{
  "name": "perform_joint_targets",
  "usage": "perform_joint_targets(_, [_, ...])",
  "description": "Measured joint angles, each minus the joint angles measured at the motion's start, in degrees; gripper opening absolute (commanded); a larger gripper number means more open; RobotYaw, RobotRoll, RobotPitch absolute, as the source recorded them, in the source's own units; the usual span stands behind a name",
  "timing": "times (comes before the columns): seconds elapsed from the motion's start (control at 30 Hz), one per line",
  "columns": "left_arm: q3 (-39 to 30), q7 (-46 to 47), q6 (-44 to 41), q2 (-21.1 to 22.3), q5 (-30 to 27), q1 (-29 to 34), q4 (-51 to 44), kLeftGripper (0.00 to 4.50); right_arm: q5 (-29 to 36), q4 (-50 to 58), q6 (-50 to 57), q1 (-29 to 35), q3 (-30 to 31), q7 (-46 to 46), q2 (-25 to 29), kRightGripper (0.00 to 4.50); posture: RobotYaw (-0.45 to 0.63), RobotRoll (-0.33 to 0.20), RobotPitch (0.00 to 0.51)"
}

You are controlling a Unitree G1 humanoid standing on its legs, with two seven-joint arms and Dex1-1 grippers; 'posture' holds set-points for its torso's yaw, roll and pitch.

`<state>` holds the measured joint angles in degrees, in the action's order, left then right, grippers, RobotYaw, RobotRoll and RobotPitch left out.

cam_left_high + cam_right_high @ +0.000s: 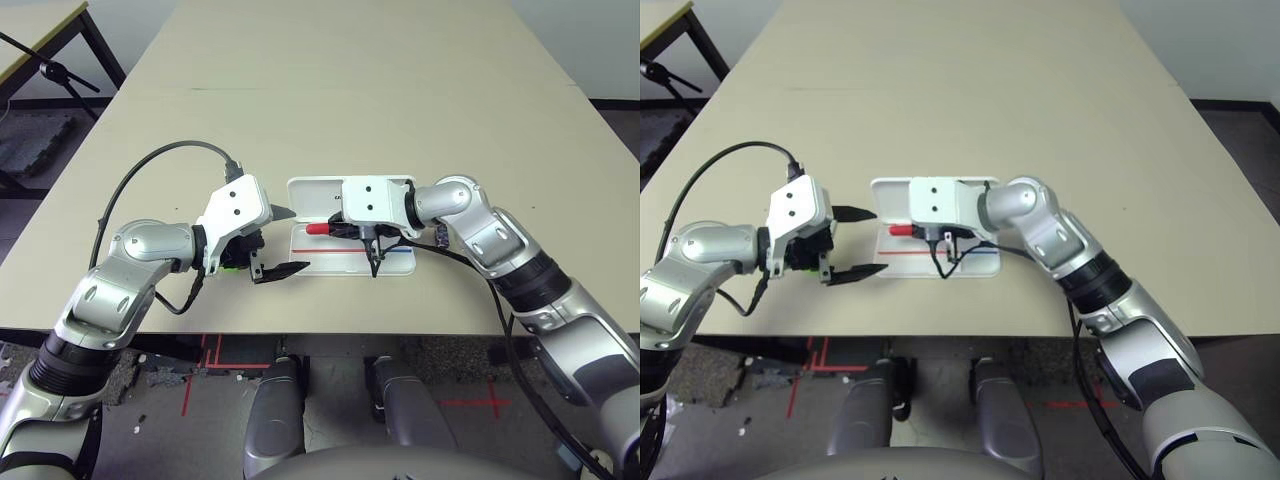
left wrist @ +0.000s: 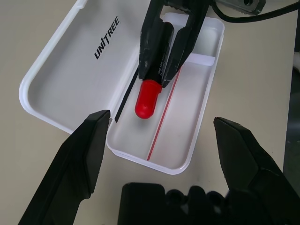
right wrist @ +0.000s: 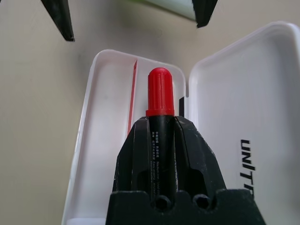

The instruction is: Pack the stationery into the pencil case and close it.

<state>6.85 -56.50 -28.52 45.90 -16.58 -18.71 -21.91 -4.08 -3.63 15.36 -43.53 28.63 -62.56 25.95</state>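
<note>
While my right fingers (image 3: 197, 154) grip the red marker (image 3: 160, 93) over the open pencil case (image 2: 187, 122), my left fingers (image 2: 91, 159) stand wide open just beside it.

There is one open white hard-plastic pencil case (image 2: 187, 122), its tray bearing one red line (image 2: 164, 115) and one blue line (image 1: 987, 252). Three pieces of stationery show: one black marker with a red cap (image 3: 161, 93), one lime-green highlighter with a pale body (image 3: 173, 5) towards the case's nine o'clock, and one small dark block (image 1: 442, 236) at its three o'clock. Two silver arms end in two grippers, the left (image 1: 302, 240) and the right (image 3: 161, 118), with four black fingers in total. Two tables: one large beige one (image 1: 340, 120), one smaller pale-topped one (image 1: 35, 28) at ten o'clock.
</note>
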Motion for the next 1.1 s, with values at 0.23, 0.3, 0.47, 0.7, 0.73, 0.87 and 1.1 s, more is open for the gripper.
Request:
perform_joint_targets(0.23, [0.01, 0.45, -0.64, 0.0, 0.06, -0.01, 0.0, 4.5, -2.28, -1.41, -1.03, 0.27, 0.08, 0.02, -0.02, 1.93, 0.07, 0.0, 0.138])
perform_joint_targets(0.3, [0.01, 0.47, -0.71, 0.0, 0.07, -0.01, 0.0, 4.5, -2.9, -1.94, -1.76, 0.28, 0.08, 0.27, -0.16, 2.67, 0.07, 0.0, 0.138])
perform_joint_targets(0.47, [0.01, 0.67, -1.01, 0.0, 0.08, -0.01, -0.01, 4.5, -3.39, -3.44, -4.32, 0.31, 0.0, 1.45, -0.98, 4.48, 0.07, 0.0, 0.139])
perform_joint_targets(0.7, [-0.44, 3.06, -5.11, 0.48, 0.03, 1.17, -0.95, 4.5, 3.07, -0.04, 0.95, 1.97, -3.23, -3.67, 0.97, 4.48, 0.08, 0.0, 0.144])
perform_joint_targets(0.73, [-0.87, 3.22, -5.47, 0.48, -0.02, 1.69, -1.29, 4.5, 4.78, 0.88, 2.66, 2.65, -4.22, -5.17, 2.01, 4.48, 0.08, 0.0, 0.145])
perform_joint_targets(0.87, [-2.9, 4.15, -6.6, 0.65, -0.36, 2.73, -2.83, 4.5, 10.71, 2.21, 8.41, 4.56, -7.14, -9.49, 5.25, 4.48, 0.09, 0.0, 0.148])
perform_joint_targets(1.1, [-7.86, 10.95, -21.53, 0.66, -2.38, 3.82, -6.92, 4.5, 23.84, 5.99, 21.6, 6.13, -14.61, -16.73, 12.91, 4.48, 0.1, 0.0, 0.156])
